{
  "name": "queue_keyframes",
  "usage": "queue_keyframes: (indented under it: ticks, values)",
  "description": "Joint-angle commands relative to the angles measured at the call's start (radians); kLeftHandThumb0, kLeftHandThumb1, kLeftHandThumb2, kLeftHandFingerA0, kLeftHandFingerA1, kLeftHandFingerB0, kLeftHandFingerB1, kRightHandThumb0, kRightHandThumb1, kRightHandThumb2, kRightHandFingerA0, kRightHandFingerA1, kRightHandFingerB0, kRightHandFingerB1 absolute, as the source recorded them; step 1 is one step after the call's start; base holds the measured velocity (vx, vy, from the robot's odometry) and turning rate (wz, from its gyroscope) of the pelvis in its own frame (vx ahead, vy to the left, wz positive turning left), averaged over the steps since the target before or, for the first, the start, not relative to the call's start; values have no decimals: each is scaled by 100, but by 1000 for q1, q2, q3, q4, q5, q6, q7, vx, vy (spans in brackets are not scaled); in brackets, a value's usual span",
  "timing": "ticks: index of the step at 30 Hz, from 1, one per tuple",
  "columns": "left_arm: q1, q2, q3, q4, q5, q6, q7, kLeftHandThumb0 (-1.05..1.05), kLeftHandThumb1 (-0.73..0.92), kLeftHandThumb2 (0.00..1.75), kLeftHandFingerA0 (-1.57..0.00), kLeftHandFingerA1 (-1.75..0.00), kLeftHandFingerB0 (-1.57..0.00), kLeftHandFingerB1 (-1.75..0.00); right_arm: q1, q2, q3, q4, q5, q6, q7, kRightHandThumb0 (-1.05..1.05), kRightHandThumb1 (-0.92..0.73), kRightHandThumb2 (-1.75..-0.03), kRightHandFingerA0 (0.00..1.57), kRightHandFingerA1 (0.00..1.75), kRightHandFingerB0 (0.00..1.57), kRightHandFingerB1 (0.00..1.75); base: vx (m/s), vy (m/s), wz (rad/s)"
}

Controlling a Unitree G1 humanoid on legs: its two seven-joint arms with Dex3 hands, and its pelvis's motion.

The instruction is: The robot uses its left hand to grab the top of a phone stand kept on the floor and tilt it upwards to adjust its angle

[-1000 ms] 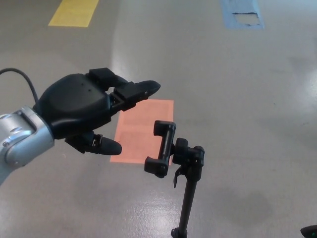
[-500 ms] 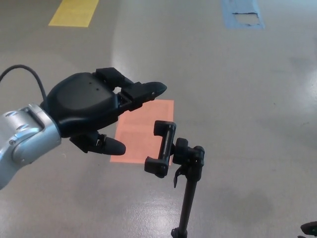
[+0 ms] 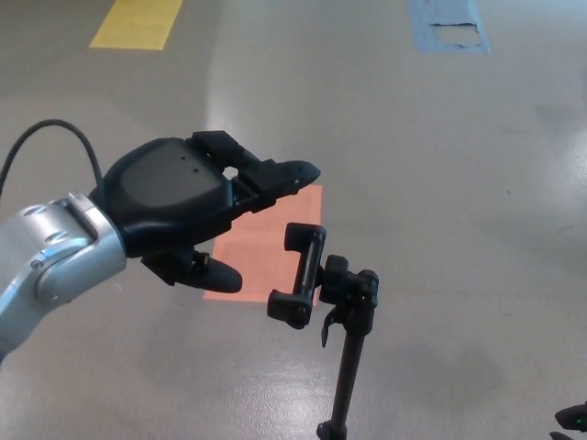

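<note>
A black phone stand (image 3: 348, 348) rises from the floor at the lower middle of the head view. Its empty clamp holder (image 3: 300, 275) tops the pole and faces left. My left hand (image 3: 188, 206) hovers just left of the clamp and slightly above it, apart from it. The hand is open: two fingers (image 3: 280, 176) reach toward the clamp's top and the thumb (image 3: 209, 271) sits below. Only a small dark bit shows at the bottom right corner (image 3: 573, 417); I cannot tell if it is my right hand.
The floor is grey concrete with an orange rectangle (image 3: 261, 243) behind the stand, a yellow marking (image 3: 138, 23) at the far left and a blue one (image 3: 449, 26) at the far right. A black cable (image 3: 50, 128) loops above my left forearm.
My left hand has moved rightward and slightly down toward the clamp, staying open. The stand has not moved.
</note>
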Motion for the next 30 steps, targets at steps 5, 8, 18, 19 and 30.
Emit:
queue_keyframes:
  ticks: [5,8,18,19,30]
  values:
    - [23,-5,-7,-24,43,9,13,-82,61,95,-22,-45,0,-14,-3,-16,-5,2,-2,14,16,-61,-76,-62,28,42,25,32,0,0,0]
    - [42,-5,-9,-33,55,8,26,-78,71,62,-33,-34,-1,-21,-4,-17,2,3,-10,17,16,-61,-77,-63,30,42,25,34,0,0,0]
    - [78,4,-10,-45,91,8,41,-80,73,63,-32,-34,-2,-21,-1,-16,1,4,-10,20,22,-61,-76,-62,31,45,27,35,0,0,0]
    - [81,4,-10,-44,87,5,40,-83,61,95,-28,-48,-1,-19,-1,-16,2,5,-10,22,21,-61,-76,-62,31,45,27,35,0,0,0]
    - [86,6,-7,-38,77,0,24,-79,75,63,-31,-33,-1,-20,-5,-13,-5,5,-6,30,23,-60,-74,-62,30,45,26,34,0,0,0]
